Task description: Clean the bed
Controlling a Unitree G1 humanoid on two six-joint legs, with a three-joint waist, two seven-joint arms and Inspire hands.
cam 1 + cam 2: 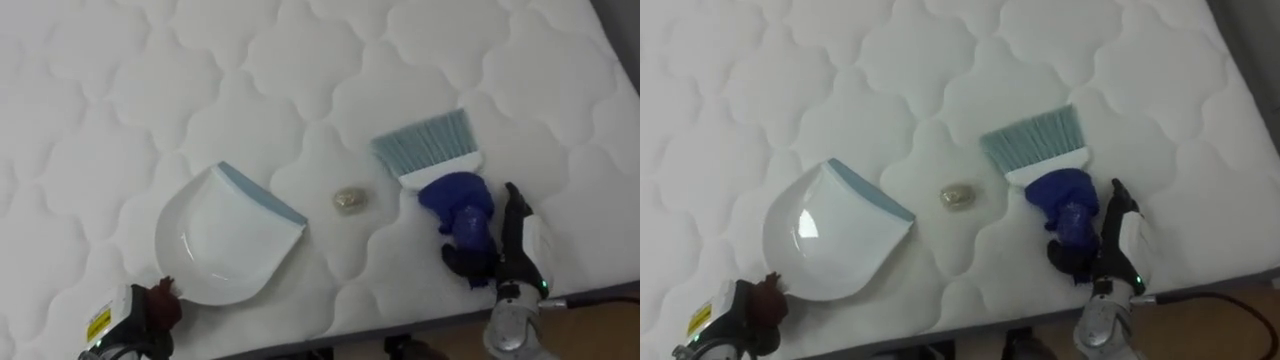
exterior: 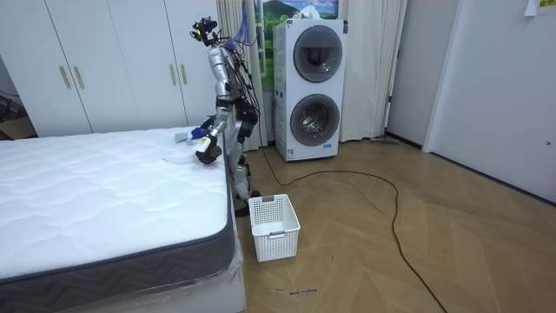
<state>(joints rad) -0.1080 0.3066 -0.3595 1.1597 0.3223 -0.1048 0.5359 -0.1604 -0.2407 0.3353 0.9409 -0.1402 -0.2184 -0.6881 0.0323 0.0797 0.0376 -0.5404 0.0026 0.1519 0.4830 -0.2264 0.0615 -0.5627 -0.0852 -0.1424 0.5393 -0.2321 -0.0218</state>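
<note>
Down in the lower right of the left eye view, the right hand (image 1: 490, 262) has its dark fingers curled round the blue handle of a brush (image 1: 430, 148), whose pale blue bristles fan toward the top of the frame and rest on the white quilted bed (image 1: 100, 100). Just left of the bristles lies a small crumpled scrap (image 1: 348, 200) – apart from both tools – and further left sits a white dustpan (image 1: 225, 240), its blue lip facing the scrap. At the lower left corner the left hand (image 1: 152, 308) meets the pan's rear end; I cannot tell how its fingers stand. Across the room view, the robot stands at the bed's far corner, a white basket (image 2: 274, 226) on the floor nearby.
</note>
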